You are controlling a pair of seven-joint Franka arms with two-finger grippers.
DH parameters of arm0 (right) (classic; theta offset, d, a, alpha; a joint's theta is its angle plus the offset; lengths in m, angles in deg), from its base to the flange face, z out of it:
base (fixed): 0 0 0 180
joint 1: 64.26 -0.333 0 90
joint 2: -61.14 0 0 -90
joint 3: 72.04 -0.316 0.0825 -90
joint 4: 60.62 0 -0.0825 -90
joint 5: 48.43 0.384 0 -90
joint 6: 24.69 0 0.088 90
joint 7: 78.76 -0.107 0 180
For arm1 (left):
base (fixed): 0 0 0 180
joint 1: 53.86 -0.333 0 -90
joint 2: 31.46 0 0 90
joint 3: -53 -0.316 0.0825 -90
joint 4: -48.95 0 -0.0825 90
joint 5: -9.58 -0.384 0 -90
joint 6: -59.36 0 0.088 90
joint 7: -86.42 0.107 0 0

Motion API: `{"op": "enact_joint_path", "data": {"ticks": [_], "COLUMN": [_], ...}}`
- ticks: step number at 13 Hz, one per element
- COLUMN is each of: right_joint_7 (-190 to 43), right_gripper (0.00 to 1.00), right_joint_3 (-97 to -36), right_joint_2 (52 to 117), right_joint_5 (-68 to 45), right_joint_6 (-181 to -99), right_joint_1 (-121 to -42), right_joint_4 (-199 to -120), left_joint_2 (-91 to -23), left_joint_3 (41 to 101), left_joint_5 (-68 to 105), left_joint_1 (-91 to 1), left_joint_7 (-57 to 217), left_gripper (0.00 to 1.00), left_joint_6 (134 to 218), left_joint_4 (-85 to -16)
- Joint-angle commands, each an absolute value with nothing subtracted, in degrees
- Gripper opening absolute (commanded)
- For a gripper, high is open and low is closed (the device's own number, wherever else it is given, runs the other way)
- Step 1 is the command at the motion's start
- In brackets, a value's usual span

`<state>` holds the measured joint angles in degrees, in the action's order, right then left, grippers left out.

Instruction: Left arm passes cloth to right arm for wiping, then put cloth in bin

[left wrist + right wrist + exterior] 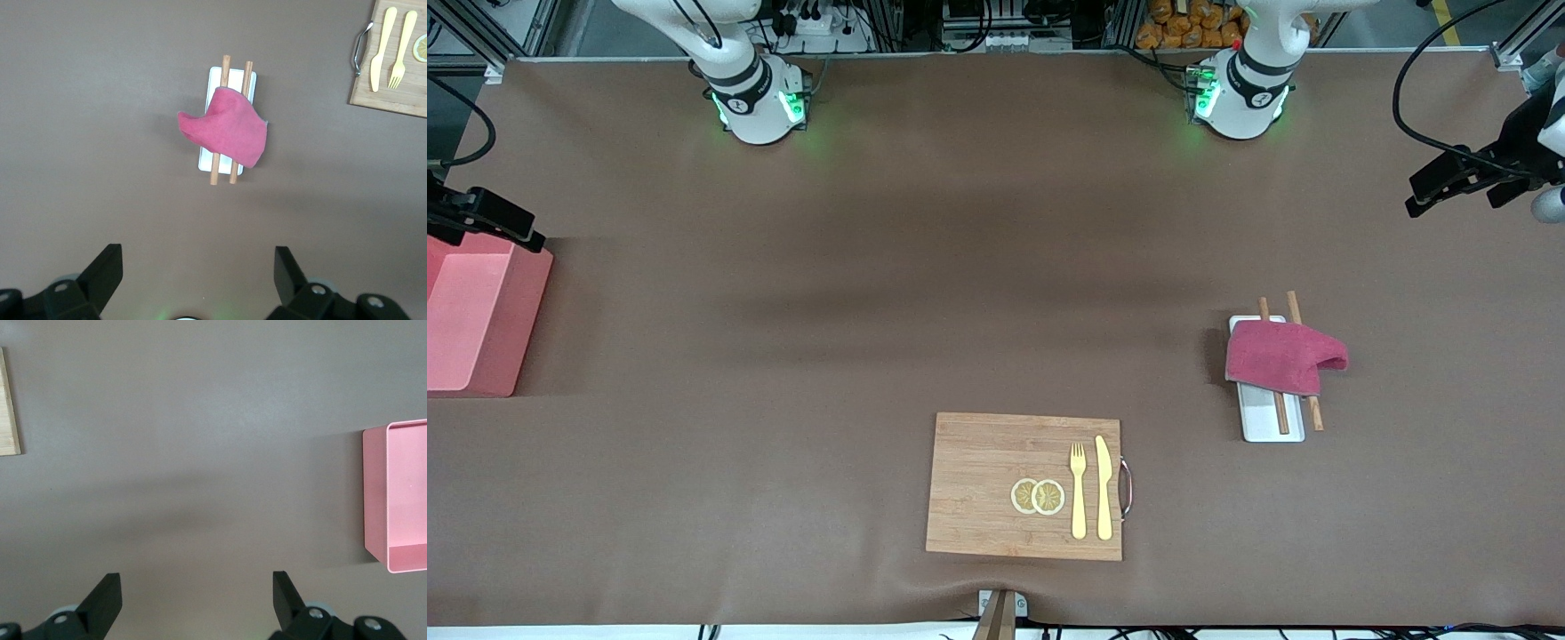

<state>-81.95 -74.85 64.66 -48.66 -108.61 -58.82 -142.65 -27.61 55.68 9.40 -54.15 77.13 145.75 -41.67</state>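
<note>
The magenta-pink cloth (1279,358) lies draped over a white tray (1267,422) and two chopsticks (1281,413), toward the left arm's end of the table. It also shows in the left wrist view (230,127). My left gripper (1414,196) is open and empty, up over the table's left-arm end, apart from the cloth; its view shows its jaws wide apart (198,257). The pink bin (471,320) stands at the right arm's end and looks empty (400,493). My right gripper (532,233) is open and empty (197,579), high over bare table beside the bin.
A wooden board (978,480) lies near the front camera, mid-table, with a yellow fork (1078,489), a knife (1104,487) and two lemon slices (1038,496) on it. Brown table cover spreads between board, tray and bin.
</note>
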Motion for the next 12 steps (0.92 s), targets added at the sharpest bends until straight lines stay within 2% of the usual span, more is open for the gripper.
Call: {"op": "enact_joint_path", "data": {"ticks": [1,12], "right_joint_7": [-82.7,-82.7], "right_gripper": [1.00,1.00], "right_joint_3": [-74.8,-74.8], "right_joint_2": [65.2,65.2], "right_joint_5": [-49.1,-49.2], "right_joint_6": [-108.1,-108.1], "right_joint_1": [-59.0,-59.0], "right_joint_4": [-141.4,-141.4], "left_joint_2": [-26.7,-28.6], "left_joint_3": [55.6,56.0], "left_joint_5": [9.6,10.2], "left_joint_1": [-54.1,-54.4], "left_joint_7": [78.0,78.2], "left_gripper": [1.00,1.00], "left_joint_6": [145.0,144.0], "left_joint_4": [-41.8,-42.5]}}
